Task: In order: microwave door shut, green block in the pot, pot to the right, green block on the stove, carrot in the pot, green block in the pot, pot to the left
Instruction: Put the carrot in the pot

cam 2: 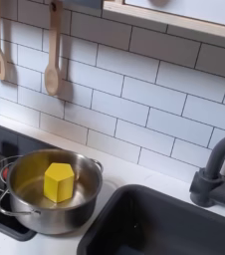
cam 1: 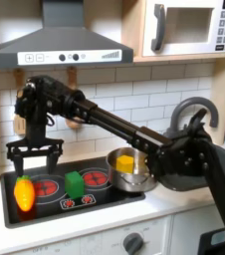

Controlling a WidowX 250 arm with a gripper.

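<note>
In the first exterior view, the gripper point(cam 1: 34, 157) hung over the far left part of the stove point(cam 1: 105, 196), with its two fingers point(cam 1: 13, 159) spread wide apart and nothing between them. The carrot point(cam 1: 24, 192) lay on the stove just under the gripper, near the first exterior view's left edge, with its orange part lit up bright and its green tip at the top. The gripper was close above it but not touching it. The green block point(cam 1: 74, 184) sat on the stove between the two red burners, a little to the right of the gripper and apart from it. The pot point(cam 1: 133, 169) stood at the right end of the stove, well apart from the gripper, and a yellow piece point(cam 1: 125, 161) sat inside it. The microwave door point(cam 1: 180, 27) was up high on the right and looked shut, with its dark handle on its left side. In the second exterior view, the pot point(cam 2: 63, 210) sat at the right end of the stove point(cam 2: 3, 145), just beside the dark sink point(cam 2: 174, 228). The yellow piece point(cam 2: 57, 181) sat in the middle of the pot. A wooden slotted spatula and a wooden spoon hung on the white tile wall behind.
</note>
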